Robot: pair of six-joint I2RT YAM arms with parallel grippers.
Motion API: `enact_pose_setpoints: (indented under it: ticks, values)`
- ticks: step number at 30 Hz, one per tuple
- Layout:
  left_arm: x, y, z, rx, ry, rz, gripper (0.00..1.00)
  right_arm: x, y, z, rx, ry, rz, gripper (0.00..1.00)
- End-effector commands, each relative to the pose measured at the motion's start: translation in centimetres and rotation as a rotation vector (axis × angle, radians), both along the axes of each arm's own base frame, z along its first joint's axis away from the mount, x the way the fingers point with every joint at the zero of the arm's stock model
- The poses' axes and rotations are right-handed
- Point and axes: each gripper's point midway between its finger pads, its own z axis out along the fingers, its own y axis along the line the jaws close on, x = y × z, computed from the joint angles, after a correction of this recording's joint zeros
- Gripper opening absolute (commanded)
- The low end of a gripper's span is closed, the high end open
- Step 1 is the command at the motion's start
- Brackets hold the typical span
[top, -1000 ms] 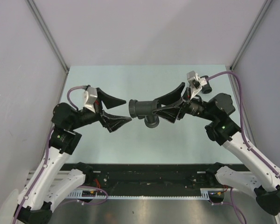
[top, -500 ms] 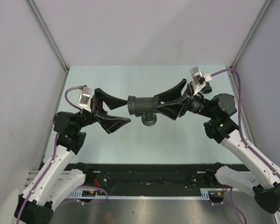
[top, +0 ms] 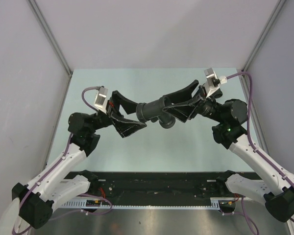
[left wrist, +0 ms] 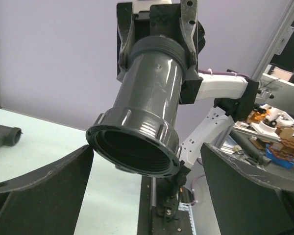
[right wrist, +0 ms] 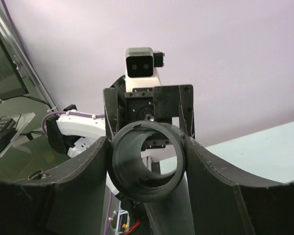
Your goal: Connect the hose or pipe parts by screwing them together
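The right gripper (top: 169,108) is clamped on the tube (top: 153,109) and holds it in the air above the bench (top: 137,81), well clear of the surface. In the top view the tube lies roughly level and points left, toward the other arm. The fingers grip it at its right end, one on the far side and one on the near side. The right wrist view looks straight down the bore, with a finger pressed against each side of the tube's round rim. A short round stub (top: 167,122) shows under the tube, just left of the grip.

The left gripper (top: 140,116) is spread wide and holds nothing. The tube's flared left end reaches in between its fingertips. In the left wrist view that threaded mouth faces the camera, sitting above and between the two fingers. The left finger's tip is right beside the rim, though whether they touch cannot be made out. The right finger stands apart from it.

A small dark fitting (left wrist: 4,137) lies on the bench at the left edge of the left wrist view, well apart from both grippers.
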Motion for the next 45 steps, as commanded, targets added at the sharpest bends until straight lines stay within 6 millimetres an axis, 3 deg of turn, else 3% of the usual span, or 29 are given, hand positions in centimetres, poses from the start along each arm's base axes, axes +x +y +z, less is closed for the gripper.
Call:
enact_pose_setpoints:
  ticks: [1, 7, 12, 20, 26, 32, 41, 45]
  values:
    - [-1.4, -0.4, 3.3, -0.089, -0.071, -0.034, 0.96, -1.2, 0.4, 0.1, 0.016, -0.002, 0.062, 0.00]
    - [-0.3, -0.7, 1.0, -0.071, -0.043, 0.005, 1.00, -1.6, 0.1, 0.7, 0.038, -0.013, 0.062, 0.00]
    - [0.7, 0.3, -0.5, -0.069, -0.002, 0.063, 1.00, -1.5, -0.5, 1.4, 0.060, -0.019, 0.031, 0.00]
    - [-1.3, 0.7, 2.2, -0.209, -0.031, -0.011, 0.99, -1.5, -0.7, 2.7, 0.169, 0.020, 0.066, 0.00]
    - [-2.2, -0.1, 2.0, -0.306, -0.012, -0.094, 0.96, -1.1, -0.6, 3.2, 0.233, 0.025, 0.075, 0.00]
    - [-2.6, -1.5, 2.8, -0.316, -0.045, -0.119, 0.95, -0.7, 0.0, 2.4, 0.223, 0.041, 0.069, 0.00]
    - [-1.7, -0.4, 3.8, -0.380, -0.064, -0.022, 0.95, -0.8, 0.3, 0.9, 0.159, 0.045, 0.042, 0.00]
    - [-1.8, -0.8, 4.0, -0.366, -0.074, -0.046, 0.90, -0.9, 0.5, 0.5, 0.145, 0.053, 0.049, 0.00]
